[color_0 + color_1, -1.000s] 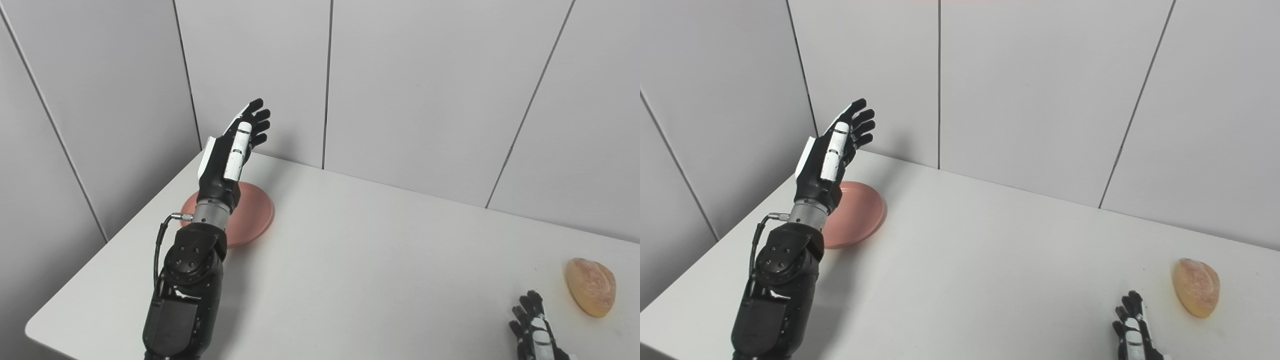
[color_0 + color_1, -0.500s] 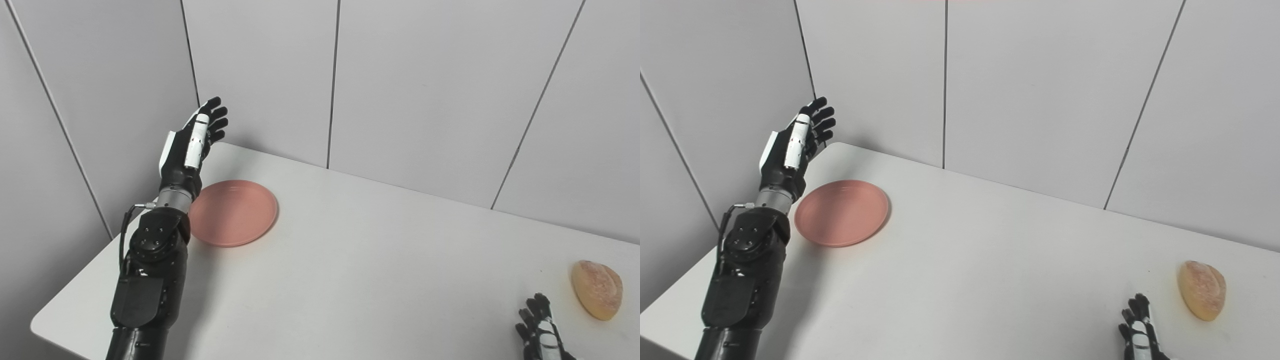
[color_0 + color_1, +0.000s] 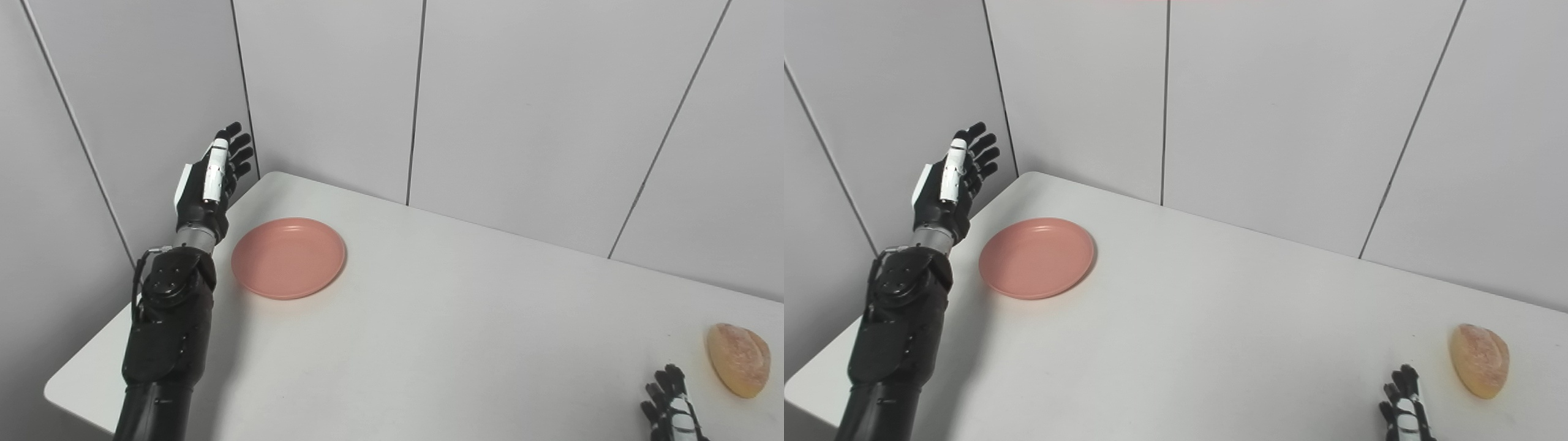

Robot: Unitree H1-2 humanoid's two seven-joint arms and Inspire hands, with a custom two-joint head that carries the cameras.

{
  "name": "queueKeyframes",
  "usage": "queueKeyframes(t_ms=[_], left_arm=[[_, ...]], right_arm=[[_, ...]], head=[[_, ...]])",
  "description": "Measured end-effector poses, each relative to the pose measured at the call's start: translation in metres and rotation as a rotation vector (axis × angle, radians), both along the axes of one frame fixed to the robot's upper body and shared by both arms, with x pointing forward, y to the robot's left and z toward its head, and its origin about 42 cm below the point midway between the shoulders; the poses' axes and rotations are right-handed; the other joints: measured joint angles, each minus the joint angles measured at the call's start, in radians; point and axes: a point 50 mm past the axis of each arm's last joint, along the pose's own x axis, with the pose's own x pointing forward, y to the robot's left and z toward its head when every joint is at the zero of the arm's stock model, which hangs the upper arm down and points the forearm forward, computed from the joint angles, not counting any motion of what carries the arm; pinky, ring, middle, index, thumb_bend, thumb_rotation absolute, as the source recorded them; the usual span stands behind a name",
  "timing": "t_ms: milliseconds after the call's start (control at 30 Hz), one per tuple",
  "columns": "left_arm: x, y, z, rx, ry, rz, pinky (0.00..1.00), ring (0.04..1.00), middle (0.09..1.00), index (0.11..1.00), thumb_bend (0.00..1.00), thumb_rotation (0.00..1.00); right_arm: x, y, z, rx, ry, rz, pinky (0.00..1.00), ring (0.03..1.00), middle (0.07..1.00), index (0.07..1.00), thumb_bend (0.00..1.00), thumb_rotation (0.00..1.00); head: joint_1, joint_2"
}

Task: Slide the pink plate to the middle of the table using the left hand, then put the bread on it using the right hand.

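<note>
A round pink plate lies flat near the table's far left corner. My left hand is raised above the table's left edge, just left of the plate and apart from it, fingers spread and holding nothing. A tan bread roll lies near the right edge of the table. Only the fingertips of my right hand show at the bottom right, a little left of and nearer than the bread, not touching it; they look apart and hold nothing.
The white table has rounded corners and grey panel walls close behind it and on the left. The left wall stands right beside my raised left hand.
My left hand and arm have swung leftward from over the plate to beside the table's left edge, uncovering the plate. The camera has shifted slightly; plate and bread lie where they were.
</note>
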Motion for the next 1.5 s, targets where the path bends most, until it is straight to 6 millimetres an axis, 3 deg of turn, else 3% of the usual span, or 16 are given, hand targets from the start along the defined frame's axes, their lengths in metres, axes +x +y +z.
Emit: queueKeyframes(t_ms=[433, 1067, 1500], left_arm=[[-0.008, 0.027, -0.016, -0.078, -0.007, 0.058, 0.93, 0.919, 0.916, 0.886, 0.36, 1.00], [-0.020, 0.034, -0.055, -0.139, 0.067, 0.077, 0.97, 0.938, 0.927, 0.897, 0.32, 1.00], [-0.024, 0.034, -0.090, -0.209, 0.123, 0.096, 0.94, 0.913, 0.908, 0.886, 0.30, 1.00]], right_arm=[[-0.001, -0.002, 0.001, 0.003, 0.004, -0.001, 1.00, 1.000, 1.000, 1.000, 0.10, 1.00], [-0.003, -0.003, 0.006, 0.001, 0.002, 0.001, 1.00, 1.000, 1.000, 1.000, 0.11, 1.00], [-0.004, -0.004, 0.006, -0.001, 0.000, -0.002, 1.00, 0.997, 1.000, 1.000, 0.10, 1.00]], head=[[0.011, 0.008], [0.017, 0.018], [0.018, 0.025]])
